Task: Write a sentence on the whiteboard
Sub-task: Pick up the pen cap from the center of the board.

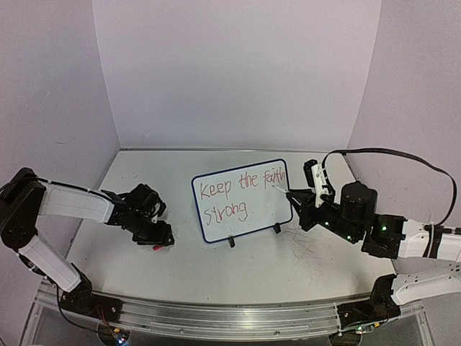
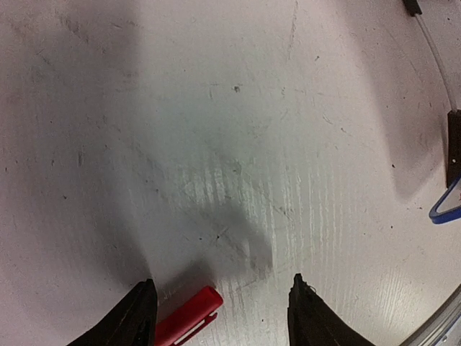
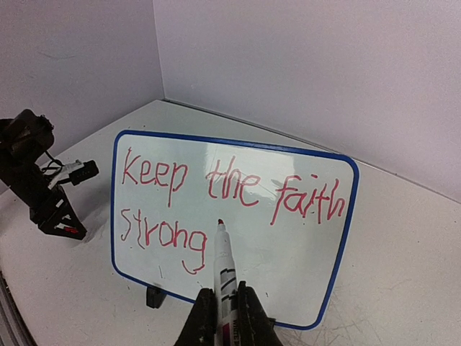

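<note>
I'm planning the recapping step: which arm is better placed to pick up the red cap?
Left. The red cap lies on the table between the open fingers of the left claw, while the right claw is shut on the marker, pointed at the whiteboard.

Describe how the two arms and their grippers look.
The left arm and right arm have white shells between black joints. The left gripper and right gripper are black. A black cable loops off the right arm, which shows green lights.
</note>
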